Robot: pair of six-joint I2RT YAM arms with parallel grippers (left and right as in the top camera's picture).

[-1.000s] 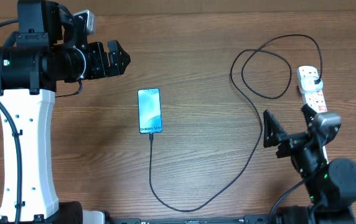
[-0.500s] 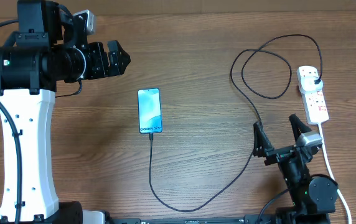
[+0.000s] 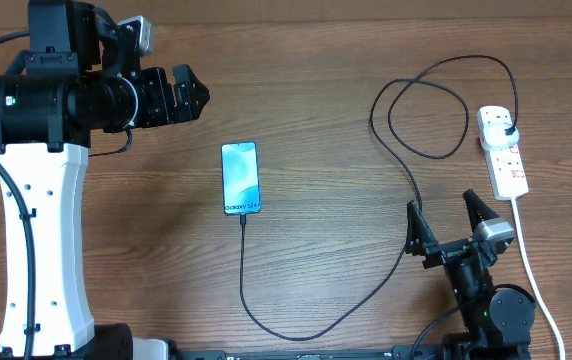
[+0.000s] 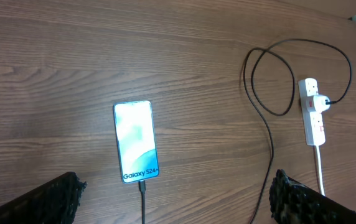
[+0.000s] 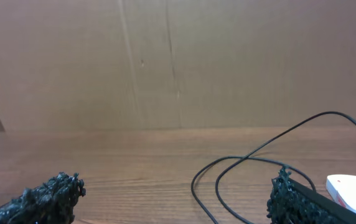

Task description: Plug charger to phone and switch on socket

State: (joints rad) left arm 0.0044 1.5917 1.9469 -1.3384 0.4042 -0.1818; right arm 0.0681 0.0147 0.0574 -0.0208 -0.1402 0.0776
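Observation:
The phone (image 3: 239,177) lies flat mid-table with its blue "Galaxy S24" screen lit; it also shows in the left wrist view (image 4: 135,140). The black charger cable (image 3: 406,180) has its tip in the phone's near end, loops along the front and runs to a white plug in the white socket strip (image 3: 502,151), also seen in the left wrist view (image 4: 312,111). My left gripper (image 3: 188,97) is open and empty, high at the far left. My right gripper (image 3: 447,222) is open and empty near the front right, close to the cable, short of the socket.
The socket's thick white cord (image 3: 534,280) runs from the strip toward the front right edge beside my right arm. A brown cardboard wall (image 5: 165,62) stands along the table's far side. The left arm's white base (image 3: 41,250) fills the left edge.
My right arm has pulled back from beside the socket toward the front edge and turned, its open fingers now pointing up the table. The left arm, phone and cable have not moved.

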